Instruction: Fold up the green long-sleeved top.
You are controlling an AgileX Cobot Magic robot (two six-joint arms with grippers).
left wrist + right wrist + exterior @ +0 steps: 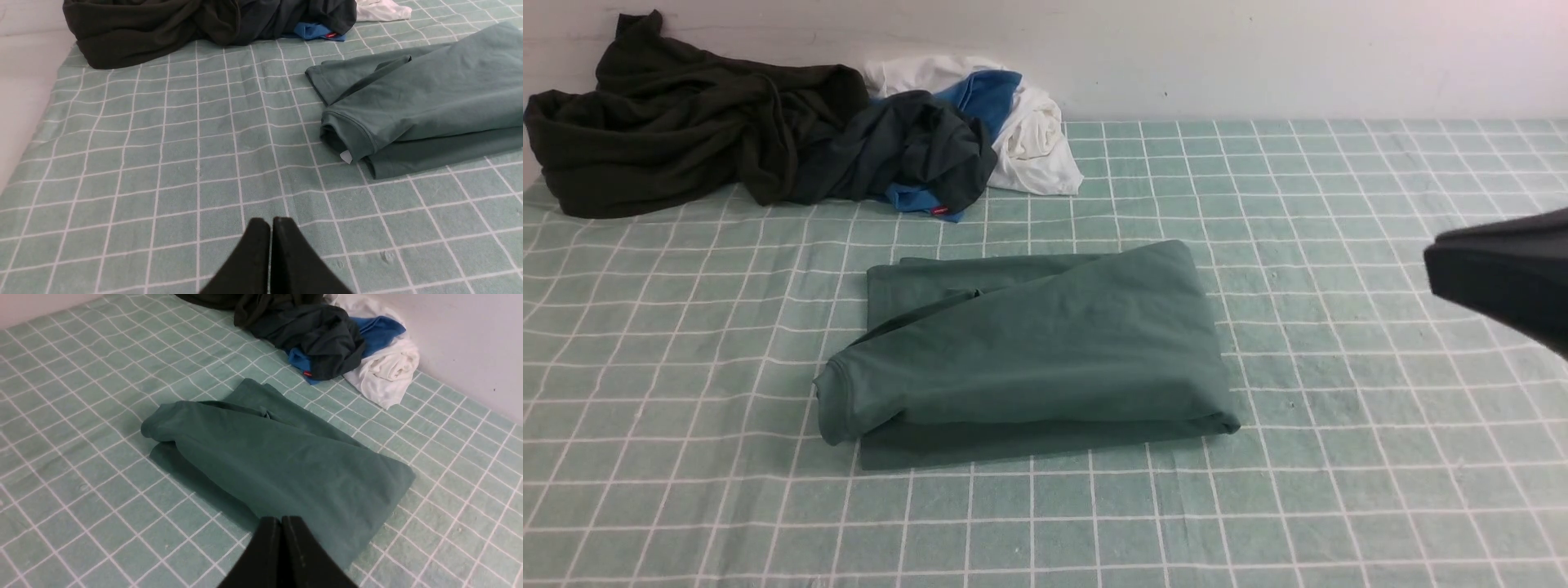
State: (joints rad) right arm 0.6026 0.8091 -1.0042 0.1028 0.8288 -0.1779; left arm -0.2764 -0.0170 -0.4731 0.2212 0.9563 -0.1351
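The green long-sleeved top point(1037, 351) lies folded into a thick rectangle in the middle of the checked cloth, its ribbed neckline at the left front corner. It also shows in the left wrist view point(416, 102) and the right wrist view point(278, 457). My left gripper point(271, 222) is shut and empty above bare cloth, well apart from the top's left edge; it is out of the front view. My right gripper point(281, 519) is shut and empty, raised above bare cloth well to the right of the top. Only a dark part of the right arm point(1503, 273) shows at the front view's right edge.
A pile of clothes lies at the back left by the wall: a very dark olive garment point(678, 122), a charcoal one point(907, 147), blue cloth point(984, 94) and white cloth point(1037, 139). The checked cloth point(1339, 245) covers the table; its left edge point(36, 122) is near my left gripper.
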